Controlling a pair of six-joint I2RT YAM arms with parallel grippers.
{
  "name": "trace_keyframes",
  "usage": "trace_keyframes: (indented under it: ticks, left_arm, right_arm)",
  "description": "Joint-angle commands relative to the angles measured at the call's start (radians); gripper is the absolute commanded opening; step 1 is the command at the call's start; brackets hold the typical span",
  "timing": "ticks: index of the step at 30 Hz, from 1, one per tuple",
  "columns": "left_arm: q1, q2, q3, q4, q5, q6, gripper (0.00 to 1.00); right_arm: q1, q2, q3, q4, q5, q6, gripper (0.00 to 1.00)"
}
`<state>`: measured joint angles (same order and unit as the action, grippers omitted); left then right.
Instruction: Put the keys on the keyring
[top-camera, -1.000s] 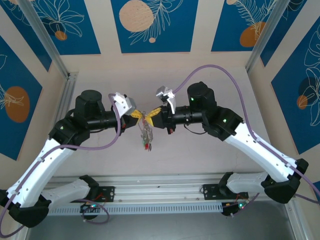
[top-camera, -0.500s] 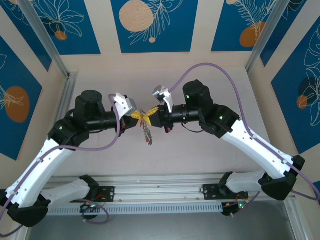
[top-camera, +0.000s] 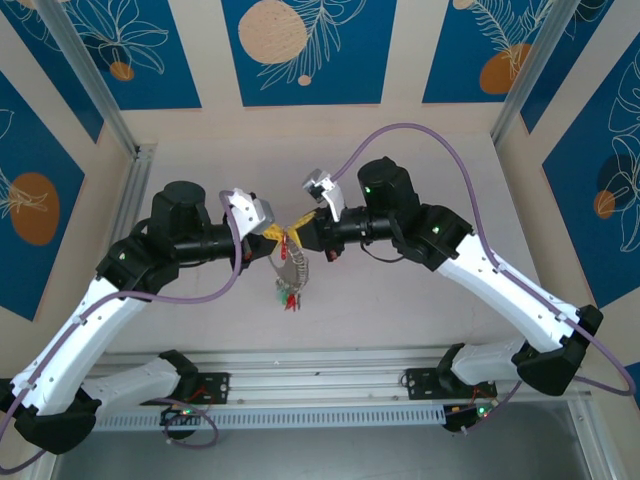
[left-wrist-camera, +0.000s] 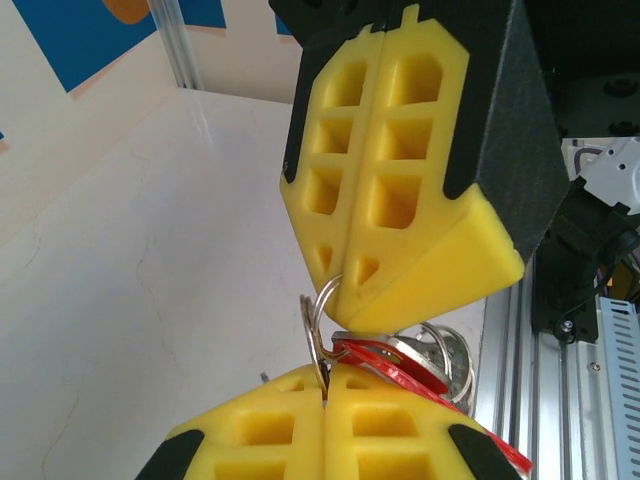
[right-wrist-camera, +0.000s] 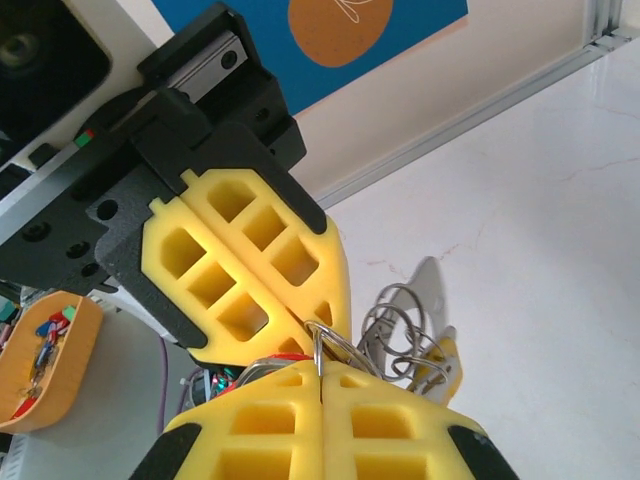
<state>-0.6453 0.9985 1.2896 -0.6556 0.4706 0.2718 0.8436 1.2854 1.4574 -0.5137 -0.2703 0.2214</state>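
Where the two pairs of yellow fingertips meet above the middle of the table, the keyring is pinched from both sides, a thin grey arc crossing the small gap between them. Most of its loop is hidden by the pads, and from the top view it is too thin to trace. The keys hang in a bunch just below the grip. Red and green heads show at the low end, but the keys cannot be counted, nor can it be told from above whether they clear the tabletop. In the left wrist view a red head and a silvery blade lie just right of the ring, partly cut off by the pad. Both arms reach in from the near corners, elbows out to left and right, forearms pointing at each other. The left gripper has its fingers pressed together on the ring. The right gripper clamps it likewise from the opposite side, its tips almost touching the left's.
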Motion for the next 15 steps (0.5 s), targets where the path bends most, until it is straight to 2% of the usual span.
trace_keyframes:
  ticks: [1, 15]
  left_arm:
    - [-0.017, -0.021, 0.039, 0.019, 0.019, 0.024, 0.00]
    - [-0.044, -0.024, 0.050, -0.001, 0.004, 0.055, 0.00]
  right_arm:
    - [-0.008, 0.013, 0.039, -0.018, 0.028, 0.012, 0.00]
    - [-0.026, 0.029, 0.072, -0.052, 0.029, 0.043, 0.00]
